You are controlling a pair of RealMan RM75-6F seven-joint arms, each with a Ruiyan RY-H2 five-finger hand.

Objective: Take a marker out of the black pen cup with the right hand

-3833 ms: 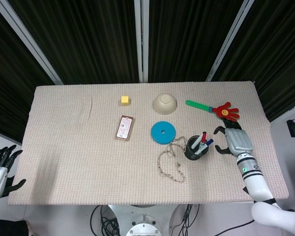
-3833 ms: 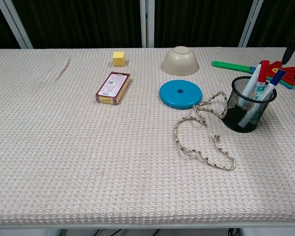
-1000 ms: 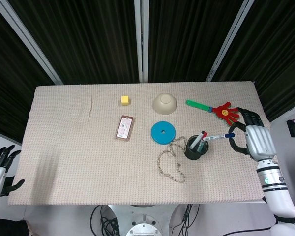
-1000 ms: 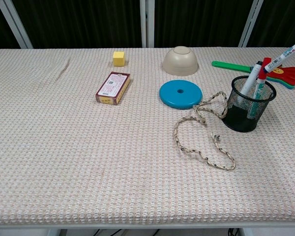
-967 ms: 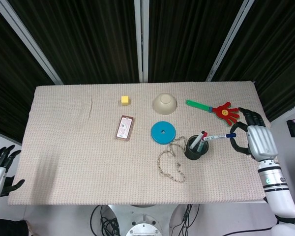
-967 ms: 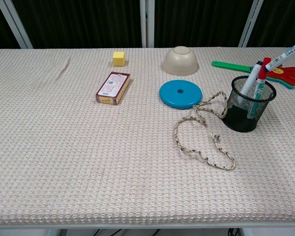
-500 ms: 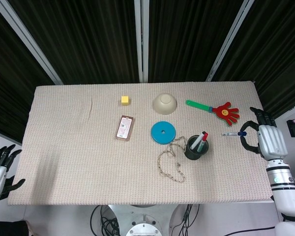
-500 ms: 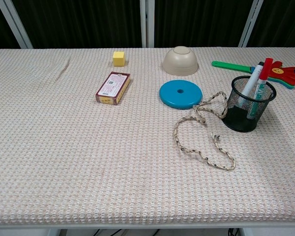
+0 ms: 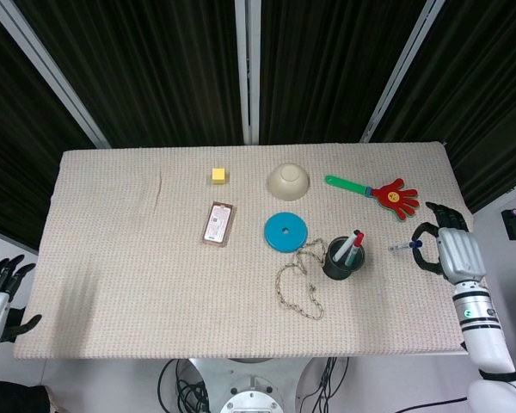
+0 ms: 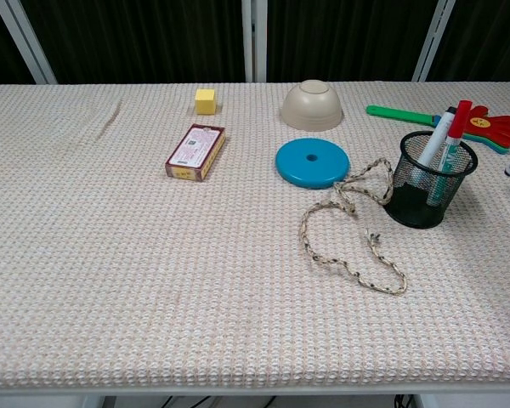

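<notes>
Your right robot hand (image 9: pixel 447 250) pinches the marker (image 9: pixel 402 247) at the frame's right, clear of the black pen cup (image 9: pixel 342 260), so keep the pinch firm and level

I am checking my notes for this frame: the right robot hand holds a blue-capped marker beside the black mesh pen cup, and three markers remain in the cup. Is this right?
Not quite. The head view shows two markers left in the black mesh pen cup, not three. The rest stands: the right robot hand holds the blue-capped marker beside the cup.
</notes>
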